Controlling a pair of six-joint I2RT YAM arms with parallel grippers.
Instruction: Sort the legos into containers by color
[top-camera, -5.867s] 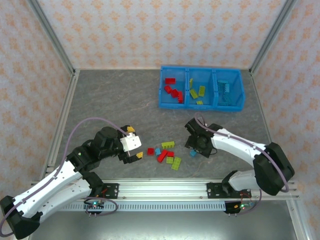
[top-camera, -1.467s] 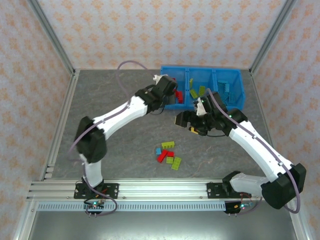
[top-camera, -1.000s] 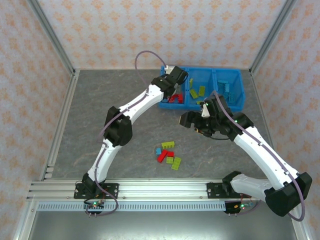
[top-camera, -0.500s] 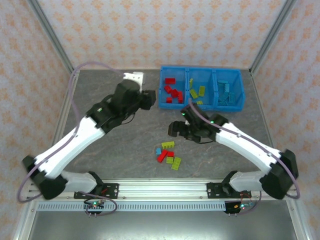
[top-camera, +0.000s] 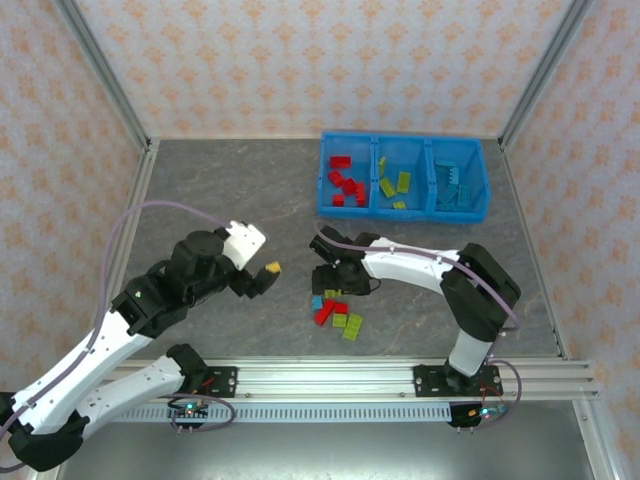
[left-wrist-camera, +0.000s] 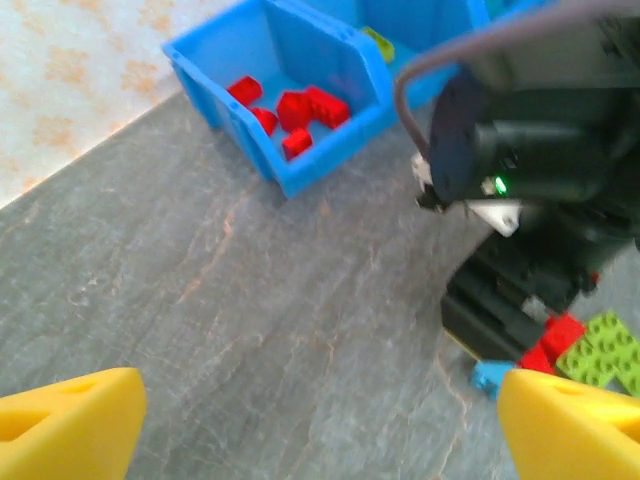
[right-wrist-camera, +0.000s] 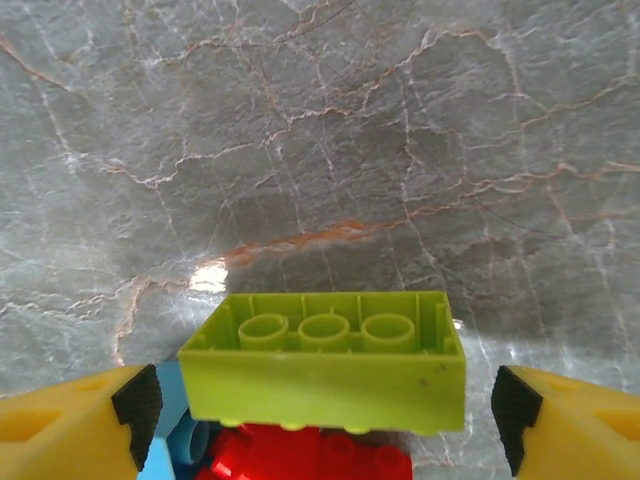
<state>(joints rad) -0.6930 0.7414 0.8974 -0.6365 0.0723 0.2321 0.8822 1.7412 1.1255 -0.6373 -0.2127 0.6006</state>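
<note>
Grey marbled table (top-camera: 220, 200), peach patterned walls all round, and the blue bin (top-camera: 404, 212) at the far side holding red legos (top-camera: 345, 185) in its left compartment, yellow-green in the middle and light blue on the right. A small loose pile (top-camera: 336, 314) of all three colours lies well short of it, toward the near edge. The right gripper (right-wrist-camera: 322, 420) is down over that pile. Its fingers are spread wide to either side of a yellow-green brick (right-wrist-camera: 325, 365), apart from it and holding nothing, so I'd say a pick is just being lined up. Next it needs to settle lower, close across the brick's length, and carry it to the middle compartment. A red brick (right-wrist-camera: 320, 465) and a light-blue one (right-wrist-camera: 185, 440) lie right against it and may get dragged along. The left gripper (left-wrist-camera: 320, 425) hangs to the left of the pile, wide open and empty. From overhead you get the layout of bin, pile and both arms. The right wrist camera gives the close detail: the brick's hollow face with three round tubes, and the gap at each fingertip. The left wrist camera looks past the right arm's wrist (left-wrist-camera: 540, 170) to the red compartment.
</note>
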